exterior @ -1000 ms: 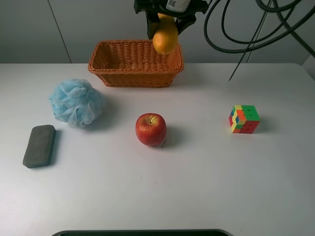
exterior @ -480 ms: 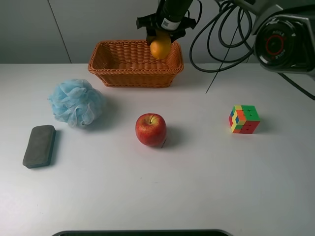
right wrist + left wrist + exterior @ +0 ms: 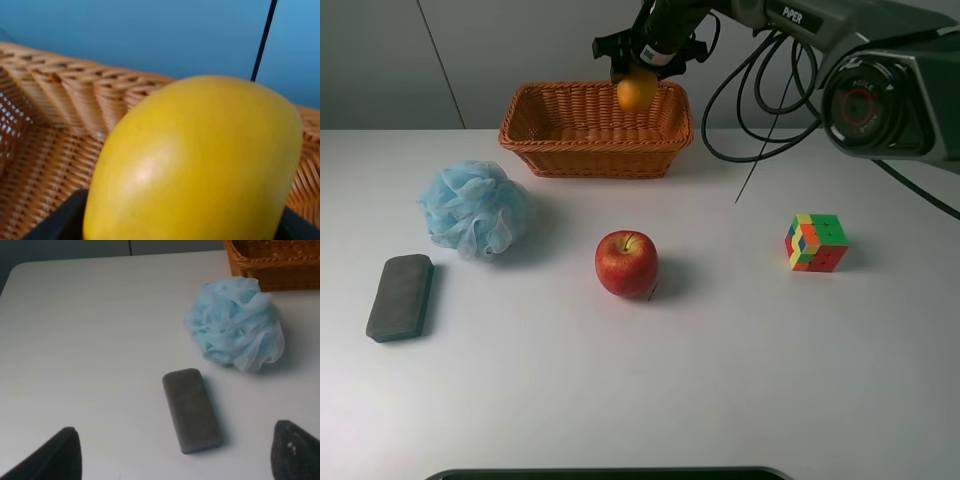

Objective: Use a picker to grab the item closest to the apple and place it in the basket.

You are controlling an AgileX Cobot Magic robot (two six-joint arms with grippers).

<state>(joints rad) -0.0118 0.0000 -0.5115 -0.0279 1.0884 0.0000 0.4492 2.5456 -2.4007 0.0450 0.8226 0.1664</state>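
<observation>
Change over the last second, exterior high view, read left to right:
- Grey block (image 3: 400, 296), lower left on the bench (image 3: 720, 380): not moved.
- Blue pouf (image 3: 473, 207), left of centre: not moved.
- Basket (image 3: 595, 128), upper centre: not moved. No item inside it that I can see apart from what hangs over it.
- Yellow fruit (image 3: 637, 90): a second ago it hung at about the same size over the right part of the basket, near its back rim. It now sits slightly further left, over the right part of the basket interior, at about rim height. Judgement: it has been carried in over the opening, and the transport step is nearly done. Release is not yet made.
- Apple (image 3: 627, 263), centre, and cube (image 3: 815, 242), right: not moved.

Pincers:
- Left pincer (image 3: 172, 464): spread wide, with one tip at each lower corner of the left wrist view. It holds nothing and hangs above the bench near the grey block.
- Right pincer (image 3: 642, 68): clamped on the yellow fruit, with dark pads just visible on either side of it in the right wrist view. The fruit fills that view, with basket weave directly behind and below. I cannot tell whether the fruit touches the weave.
</observation>
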